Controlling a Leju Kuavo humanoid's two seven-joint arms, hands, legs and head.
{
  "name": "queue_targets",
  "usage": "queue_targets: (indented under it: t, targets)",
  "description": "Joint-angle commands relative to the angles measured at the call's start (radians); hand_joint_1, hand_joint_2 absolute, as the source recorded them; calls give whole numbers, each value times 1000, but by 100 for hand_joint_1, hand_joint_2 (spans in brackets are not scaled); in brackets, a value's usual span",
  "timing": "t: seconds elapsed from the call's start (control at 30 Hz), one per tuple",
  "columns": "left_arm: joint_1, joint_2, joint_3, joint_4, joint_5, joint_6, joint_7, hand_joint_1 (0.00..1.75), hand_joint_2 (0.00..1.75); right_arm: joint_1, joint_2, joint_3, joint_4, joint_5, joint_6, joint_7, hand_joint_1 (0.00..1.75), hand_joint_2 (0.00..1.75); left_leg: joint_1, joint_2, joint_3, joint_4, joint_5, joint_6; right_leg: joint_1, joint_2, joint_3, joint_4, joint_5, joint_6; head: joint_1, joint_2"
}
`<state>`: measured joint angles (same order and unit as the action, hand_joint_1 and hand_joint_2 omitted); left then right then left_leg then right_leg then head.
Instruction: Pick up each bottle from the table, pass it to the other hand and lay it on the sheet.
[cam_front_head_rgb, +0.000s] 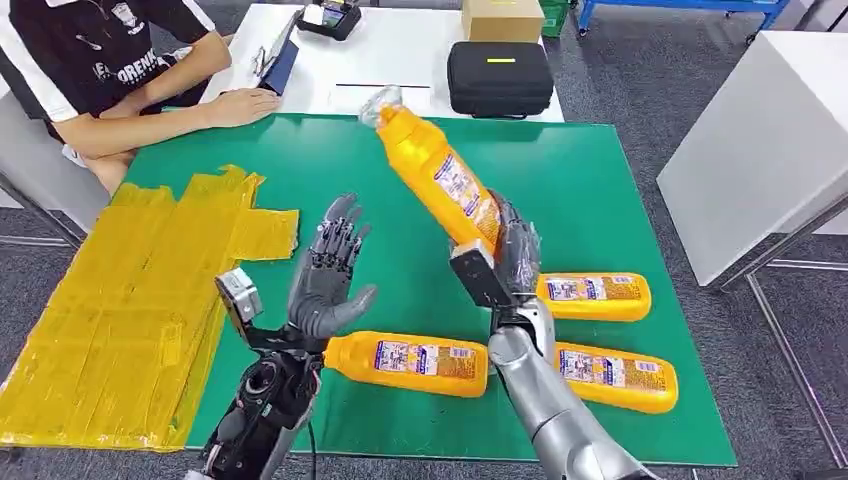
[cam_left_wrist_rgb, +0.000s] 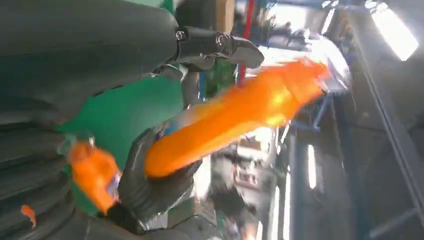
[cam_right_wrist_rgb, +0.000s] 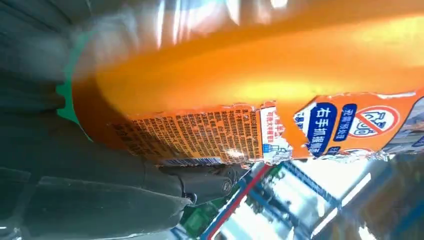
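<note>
One orange bottle (cam_front_head_rgb: 440, 175) is up in the air over the middle of the green table (cam_front_head_rgb: 580, 190), tilted, with its clear cap pointing to the far edge. The right hand (cam_front_head_rgb: 508, 250) grips it by the bottom end. The left hand (cam_front_head_rgb: 330, 270) waits beside it, fingers spread and holding nothing.

The left hand should probably grab the bare middle firmly before the right lets go, because the plastic looks smooth and slippery. The label is torn paper. The yellow sheet (cam_front_head_rgb: 130, 300) looks crinkly.
</note>
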<state>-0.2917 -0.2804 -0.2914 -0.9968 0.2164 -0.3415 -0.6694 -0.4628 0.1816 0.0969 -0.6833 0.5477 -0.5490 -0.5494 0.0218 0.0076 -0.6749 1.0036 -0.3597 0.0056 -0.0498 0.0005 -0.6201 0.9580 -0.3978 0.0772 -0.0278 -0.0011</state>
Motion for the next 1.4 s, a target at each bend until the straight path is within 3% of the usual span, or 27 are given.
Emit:
queue_targets:
  t: [0.03,0.27,0.33,0.63,0.7,0.8,1.13,1.4]
  targets:
    - [-126,16,51,231,133,-40,122,0,175,-4,37,-6,-51,-59,-14,-45,175,175,0,0,7,0,-3,0,1,0,6,1,-3,-7,0,0]
    - [-177,12,72,356,236,-89,182,0,175,-27,40,27,-13,-75,-15,-43,175,175,0,0,4,0,-1,0,0,0,3,0,-1,-4,0,0]
    - [-186,12,75,369,248,-87,184,0,175,-30,41,32,-7,-74,-15,-42,175,175,0,0,9,1,-4,1,1,0,8,1,-4,-8,0,0]
    - [-195,10,78,379,262,-75,191,0,175,-32,47,73,20,-44,0,-23,175,175,0,0,4,0,-2,0,1,1,4,0,-2,-4,0,0]
    - [-196,11,75,380,266,-75,189,0,175,-42,42,110,49,2,17,28,173,175,0,1,8,1,-5,1,1,1,8,1,-4,-7,0,0]
    - [-196,11,75,380,266,-75,189,0,175,-42,42,110,49,2,17,28,175,175,0,1,3,0,-2,0,1,1,3,0,-1,-4,0,0]
    - [-200,15,70,385,275,-82,183,0,175,-77,41,253,162,237,213,276,171,175,1,0,6,1,-3,0,1,0,5,1,-2,-6,0,0]
    - [-187,15,78,376,279,-71,174,0,175,-77,56,284,184,290,246,304,173,175,1,0,8,1,-4,1,2,0,8,1,-4,-7,0,0]
